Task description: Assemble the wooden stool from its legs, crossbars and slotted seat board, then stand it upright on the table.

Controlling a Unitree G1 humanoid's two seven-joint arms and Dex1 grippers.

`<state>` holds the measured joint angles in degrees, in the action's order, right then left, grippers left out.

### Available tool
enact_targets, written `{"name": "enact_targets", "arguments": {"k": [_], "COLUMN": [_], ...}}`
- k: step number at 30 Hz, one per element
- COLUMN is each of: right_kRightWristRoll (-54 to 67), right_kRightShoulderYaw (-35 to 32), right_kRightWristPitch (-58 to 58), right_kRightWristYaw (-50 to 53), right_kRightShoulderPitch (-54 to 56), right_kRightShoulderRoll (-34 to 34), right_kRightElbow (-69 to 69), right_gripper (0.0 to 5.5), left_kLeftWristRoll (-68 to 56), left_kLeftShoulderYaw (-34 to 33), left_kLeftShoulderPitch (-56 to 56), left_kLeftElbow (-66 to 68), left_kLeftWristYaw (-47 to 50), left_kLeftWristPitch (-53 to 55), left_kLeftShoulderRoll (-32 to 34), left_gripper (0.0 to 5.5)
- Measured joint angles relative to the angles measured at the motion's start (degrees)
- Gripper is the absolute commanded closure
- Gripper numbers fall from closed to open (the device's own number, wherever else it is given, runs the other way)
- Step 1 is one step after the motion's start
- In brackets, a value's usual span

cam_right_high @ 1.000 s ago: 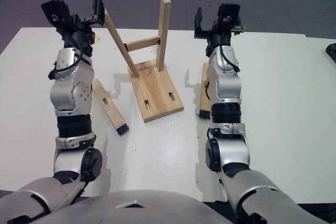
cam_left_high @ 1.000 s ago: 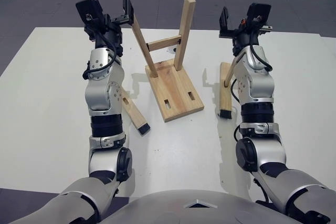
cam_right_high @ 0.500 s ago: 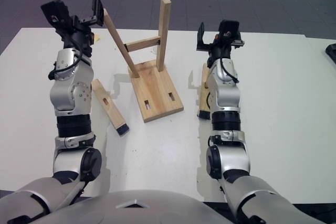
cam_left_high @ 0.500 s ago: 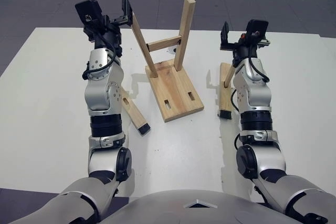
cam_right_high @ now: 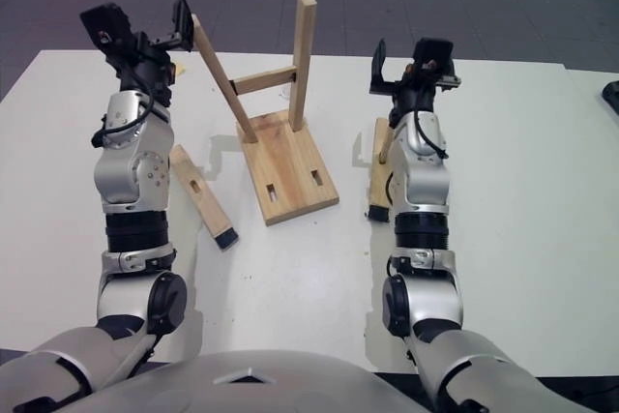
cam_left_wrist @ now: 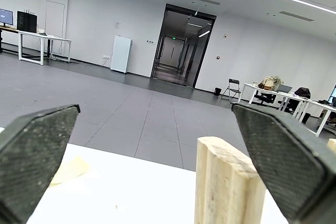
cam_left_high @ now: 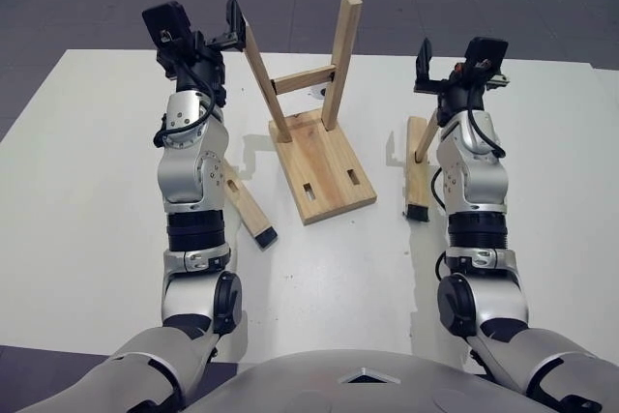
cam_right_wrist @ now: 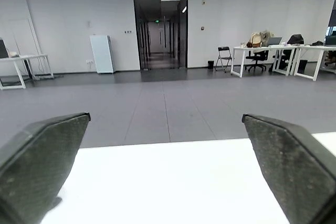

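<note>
Upon white table [cam_left_high: 97, 191] lies slotted wooden seat board [cam_left_high: 329, 157].

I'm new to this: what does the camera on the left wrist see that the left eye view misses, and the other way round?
Left wrist view: the room beyond the table, with a dark doorway, a white cabinet and desks.

Left eye view: the seat board lying flat, with an upright leg and a crossbar standing on it. There is a loose leg by the left arm and a second loose leg by the right.

Both: the white table and the left tool, open, with the top of the tilted leg by its right finger.
</note>
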<state>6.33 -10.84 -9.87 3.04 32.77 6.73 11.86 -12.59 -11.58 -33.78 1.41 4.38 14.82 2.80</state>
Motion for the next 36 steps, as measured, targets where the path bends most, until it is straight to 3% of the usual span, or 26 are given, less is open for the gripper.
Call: {"name": "enact_targets", "arguments": {"k": [9,15,22,34,36], "right_kRightWristRoll": [3.9,8.65,15.2,8.11,7.13], "right_kRightShoulderYaw": [-1.46,-5.05,-1.07,4.56,4.8], "right_kRightWristPitch": [-7.01,-23.45,-37.53,-42.01,-43.11], "right_kRightWristYaw": [-3.34,-4.23,-6.36,-2.31,-1.97], "right_kRightShoulderPitch": [-2.17,-12.05,-23.28,-27.01,-26.89], "right_kRightShoulderRoll": [4.04,6.6,4.31,4.14,3.84], "right_kRightElbow": [-17.89,-28.3,-38.05,-31.55,-29.46], "right_gripper": [0.11,0.11,0.11,0.11,0.36], "left_kLeftWristRoll": [0.04,-0.16,-1.3,-2.21,-2.2], "left_kLeftShoulderYaw": [-0.59,-3.64,-5.74,-2.71,-2.41], "left_kLeftShoulderPitch": [0.35,2.77,5.04,5.15,5.1], "left_kLeftElbow": [-0.83,-7.32,-16.55,-19.47,-18.14], "left_kLeftWristYaw": [0.36,0.2,1.4,1.53,1.71], "left_kLeftWristPitch": [-1.11,-1.66,2.37,7.26,8.07], "left_kLeftShoulderRoll": [0.57,3.17,3.92,4.08,3.91], "left_gripper": [0.1,0.1,0.1,0.1,0.1]}}
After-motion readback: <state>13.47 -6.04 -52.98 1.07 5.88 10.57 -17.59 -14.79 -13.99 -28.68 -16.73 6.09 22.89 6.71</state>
